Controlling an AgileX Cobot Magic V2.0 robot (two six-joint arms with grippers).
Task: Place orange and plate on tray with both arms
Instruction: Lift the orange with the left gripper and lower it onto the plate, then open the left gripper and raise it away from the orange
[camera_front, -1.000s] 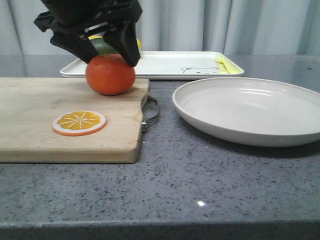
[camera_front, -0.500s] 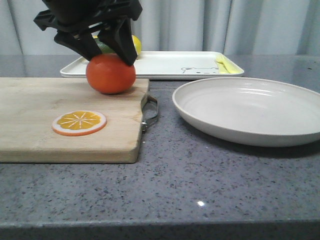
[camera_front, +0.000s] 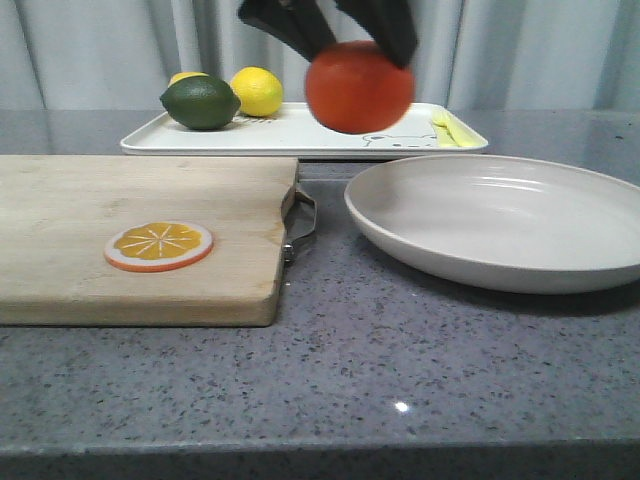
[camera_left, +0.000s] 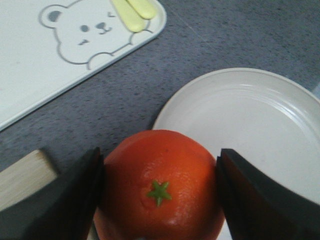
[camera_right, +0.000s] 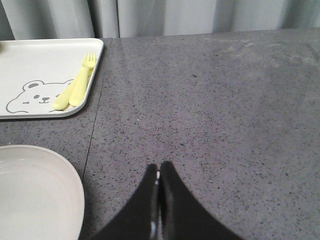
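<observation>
Front view: left gripper (camera_front: 352, 45) clamps the glossy round orange (camera_front: 359, 86) in the air, in front of the flat white tray (camera_front: 320, 135) and beside the shallow off-white plate (camera_front: 500, 220) on the speckled grey desk (camera_front: 400, 370).

Left wrist view: black fingers (camera_left: 65, 200) press both sides of the orange; green star calyx faces the camera.

Right wrist view: right gripper (camera_right: 158, 180) fingers are together over bare desk, beside the plate.

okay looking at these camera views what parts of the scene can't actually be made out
- Front view: the left gripper is cut off by the top edge, and the orange is motion-blurred and hides part of the tray.
- Front view: the plate runs off the right edge.
- Left wrist view: the orange's underside is hidden.
- Right wrist view: the right gripper is shut; what lies below it is out of frame.
</observation>
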